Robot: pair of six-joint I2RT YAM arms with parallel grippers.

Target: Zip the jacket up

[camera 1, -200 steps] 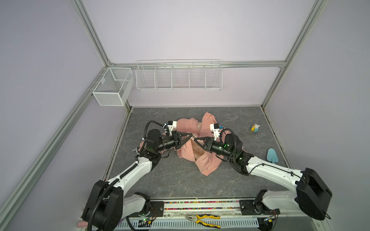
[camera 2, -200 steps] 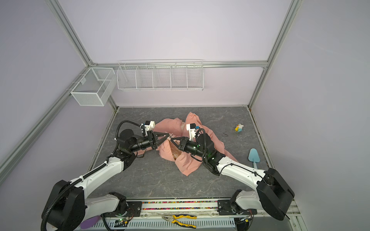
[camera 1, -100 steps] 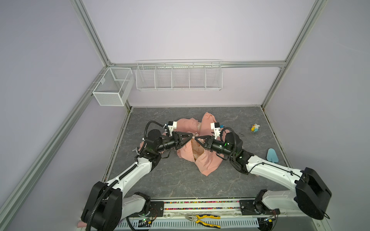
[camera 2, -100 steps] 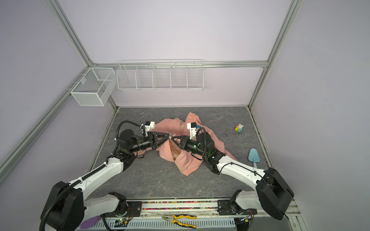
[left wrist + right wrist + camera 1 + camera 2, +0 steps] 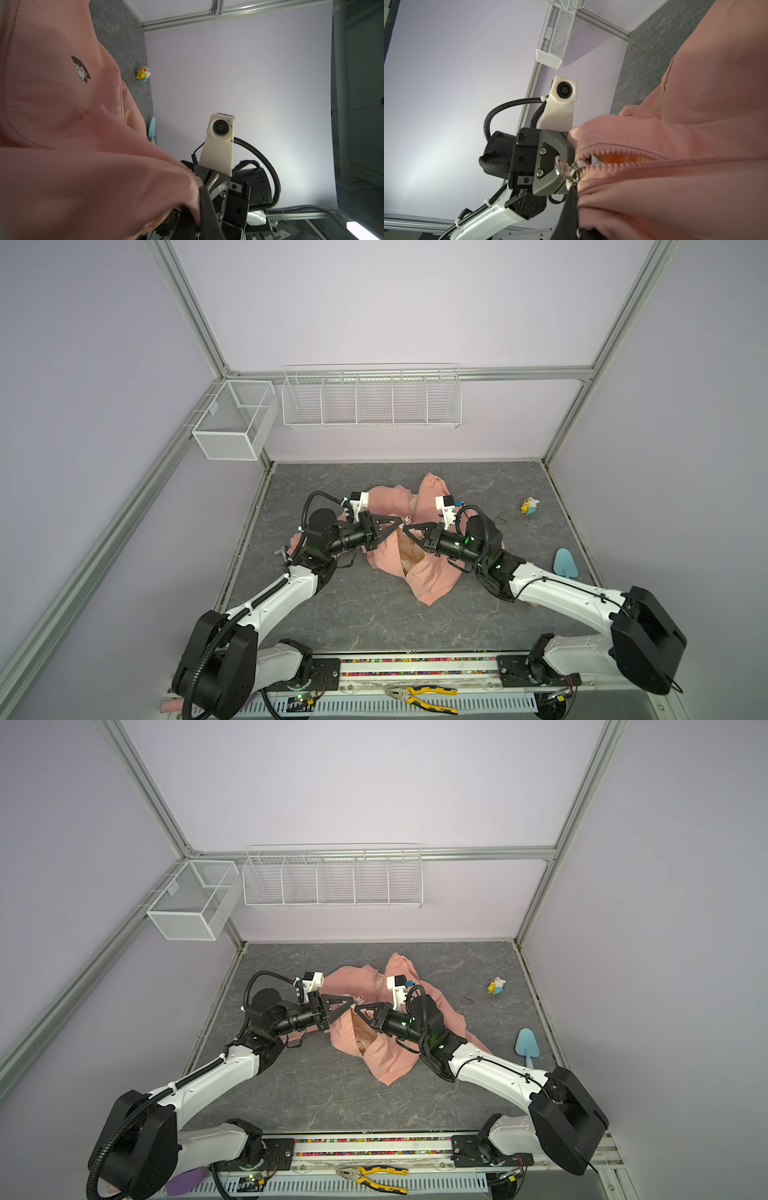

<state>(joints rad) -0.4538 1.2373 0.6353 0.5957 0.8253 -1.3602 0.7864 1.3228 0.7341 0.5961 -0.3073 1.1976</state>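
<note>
Jacket (image 5: 62,166) fills the frame — cartoon patch (image 5: 81,69) showing; toy duck (image 5: 143,74) beyond.

Enclosure, pale lilac walls (image 5: 395,302) on three sides, evenly and softly lit. Aluminium frame (image 5: 519,374) along corners and back edge. White wire rack (image 5: 371,400), five compartments, on back wall. White mesh basket (image 5: 232,423) on left rail. Table (image 5: 374,614): dark grey, marble-veined.

A dark grey, marble-patterned table (image 5: 374,614) carries a crumpled pink jacket (image 5: 428,576) near its middle. Well to the right of it, toward the back, lies a small yellow toy duck (image 5: 530,506). A pale blue scoop (image 5: 565,564) lies near the right edge.
</note>
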